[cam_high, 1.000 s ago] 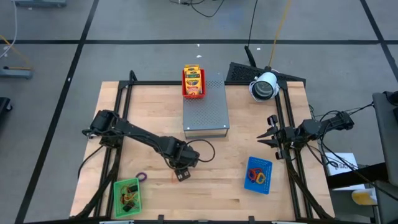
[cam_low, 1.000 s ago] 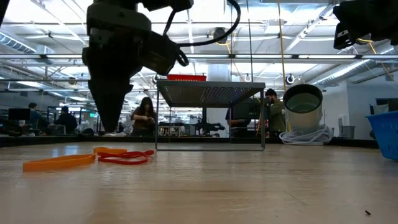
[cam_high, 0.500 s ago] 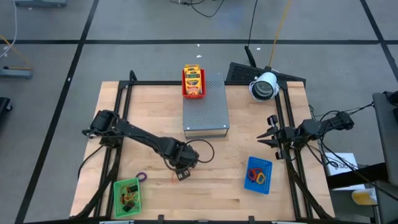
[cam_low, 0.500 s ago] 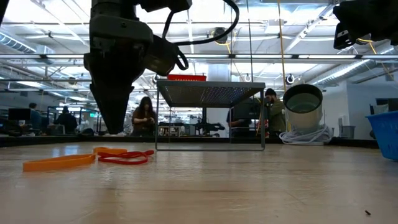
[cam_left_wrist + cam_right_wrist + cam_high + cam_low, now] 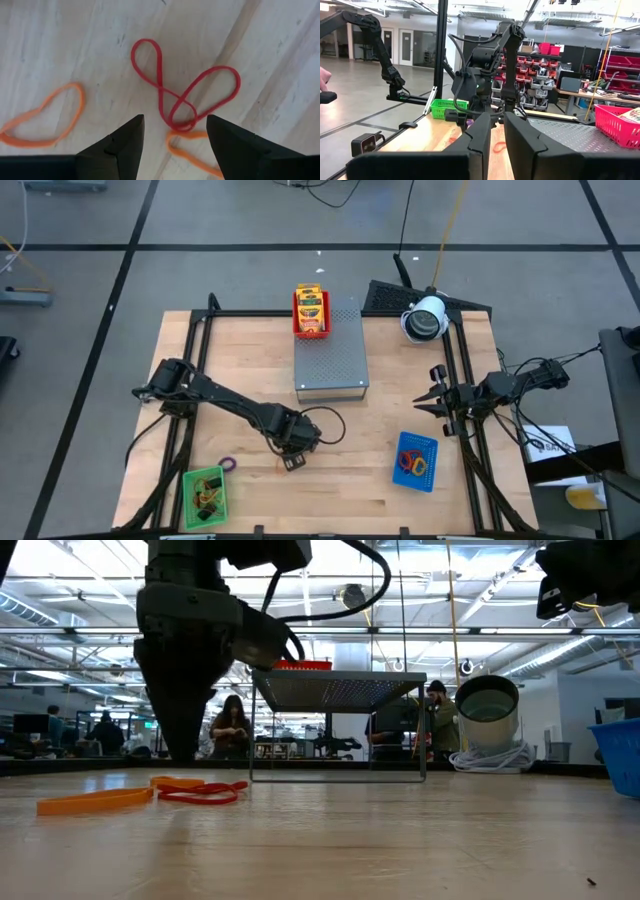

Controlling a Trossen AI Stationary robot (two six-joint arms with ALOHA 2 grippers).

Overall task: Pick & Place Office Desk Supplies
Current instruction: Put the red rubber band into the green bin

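Note:
My left gripper (image 5: 290, 461) hangs open, pointing down, just above loose rubber bands on the table's near middle. In the left wrist view its fingers (image 5: 175, 122) stand on either side of the near end of a twisted red band (image 5: 176, 101). One orange band (image 5: 81, 100) lies to one side and another (image 5: 192, 133) between the fingertips. All three lie flat on the wood, as the low view shows (image 5: 205, 792). A purple band (image 5: 228, 464) lies near the green tray. My right gripper (image 5: 428, 402) waits at the table's right edge, its fingers (image 5: 498, 125) a narrow gap apart.
A grey perforated box (image 5: 331, 352) stands at the far middle, with a red tray of crayon packets (image 5: 311, 311) on its far end. A blue tray with bands (image 5: 416, 461) sits near right, a green tray with clips (image 5: 205, 494) near left. A round can (image 5: 425, 319) stands far right.
My left gripper has sunk a little toward the rubber bands and turned slightly about its own axis. The bands have stayed where they were.

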